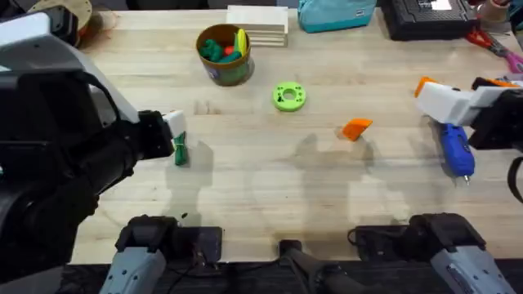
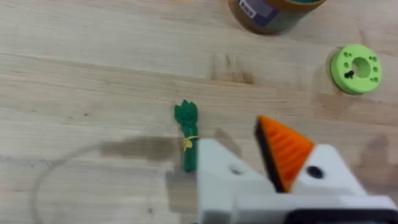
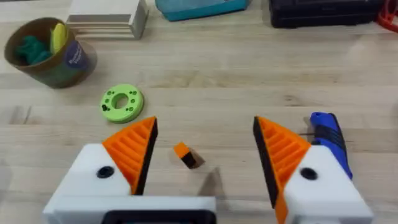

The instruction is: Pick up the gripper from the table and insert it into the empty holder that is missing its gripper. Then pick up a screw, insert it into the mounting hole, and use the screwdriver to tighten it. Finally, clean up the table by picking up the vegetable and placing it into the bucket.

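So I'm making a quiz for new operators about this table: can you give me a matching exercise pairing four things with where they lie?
Things:
1. loose orange plastic wedge
2. blue pen-shaped screwdriver
3. dark-green toy vegetable
4. lime-green ring-shaped disc

Places:
A. beside the left gripper
B. right of the olive-brown bucket
C. table middle, alone
D. by the right gripper

Pairs: 1-C, 2-D, 3-A, 4-B

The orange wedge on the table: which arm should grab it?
Probably the right. Its claw is open, both orange pads on, with the orange wedge lying between them. The left claw lacks one pad and sits far off by the green vegetable.
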Robot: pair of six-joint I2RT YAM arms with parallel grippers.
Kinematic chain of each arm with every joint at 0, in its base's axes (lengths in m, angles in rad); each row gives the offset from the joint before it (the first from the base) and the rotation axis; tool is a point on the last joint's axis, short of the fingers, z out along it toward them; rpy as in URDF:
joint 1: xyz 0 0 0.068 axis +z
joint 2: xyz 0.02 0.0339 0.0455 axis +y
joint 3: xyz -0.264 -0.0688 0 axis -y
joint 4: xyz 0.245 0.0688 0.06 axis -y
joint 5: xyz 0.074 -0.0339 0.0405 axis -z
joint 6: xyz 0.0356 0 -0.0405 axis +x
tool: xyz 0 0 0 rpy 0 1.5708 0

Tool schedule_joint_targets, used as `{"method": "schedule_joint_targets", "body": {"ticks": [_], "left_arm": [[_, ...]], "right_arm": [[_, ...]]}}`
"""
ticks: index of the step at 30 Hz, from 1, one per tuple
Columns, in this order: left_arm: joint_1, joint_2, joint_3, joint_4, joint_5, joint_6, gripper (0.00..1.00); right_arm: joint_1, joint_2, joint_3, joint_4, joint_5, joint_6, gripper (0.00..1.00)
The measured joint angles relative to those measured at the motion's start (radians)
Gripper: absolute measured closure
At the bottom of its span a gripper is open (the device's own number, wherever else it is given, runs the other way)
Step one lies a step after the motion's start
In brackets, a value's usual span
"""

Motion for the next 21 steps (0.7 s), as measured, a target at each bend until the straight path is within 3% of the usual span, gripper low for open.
{"method": "schedule_joint_targets", "body": {"ticks": [1,6,7,15,21], "left_arm": [[0.000,0.000,0.000,0.000,0.001,0.008,0.859],[0.000,0.000,0.000,0.038,0.084,0.027,0.080],[0.000,0.000,0.000,0.059,0.122,0.039,0.037],[0.000,0.000,0.000,0.399,0.558,0.125,0.014],[0.000,0.000,0.000,0.415,0.667,0.137,0.014]], "right_arm": [[0.000,0.000,0.000,-0.001,0.000,0.000,0.102],[0.000,0.000,0.000,-0.001,0.000,0.000,0.102],[0.000,0.000,0.000,0.000,0.000,0.000,0.103],[0.000,0.000,0.000,-0.001,0.000,0.000,0.102],[0.000,0.000,0.000,0.000,0.000,0.000,0.103]]}}
